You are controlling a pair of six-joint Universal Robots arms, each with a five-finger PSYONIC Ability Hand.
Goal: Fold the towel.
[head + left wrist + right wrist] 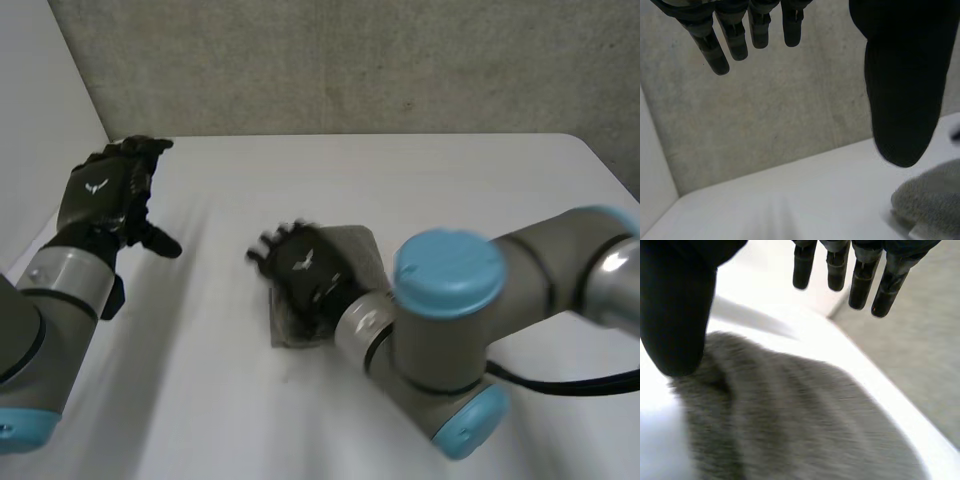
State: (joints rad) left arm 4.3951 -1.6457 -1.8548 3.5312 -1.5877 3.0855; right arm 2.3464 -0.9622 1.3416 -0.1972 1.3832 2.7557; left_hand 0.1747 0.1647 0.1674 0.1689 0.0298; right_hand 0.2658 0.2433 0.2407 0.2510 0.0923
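Note:
A small folded grey towel lies in the middle of the white table. My right hand hovers over its left part, palm down, fingers straight and spread, holding nothing. In the right wrist view the towel lies under the palm, the thumb near one of its edges and the fingers past its far edge. My left hand is raised at the table's far left, open and empty. In the left wrist view its fingers and thumb stand apart, and a corner of the towel lies beyond the thumb.
A grey wall runs behind the table's far edge, and a white panel stands at the left. My right arm reaches across the table's front right part.

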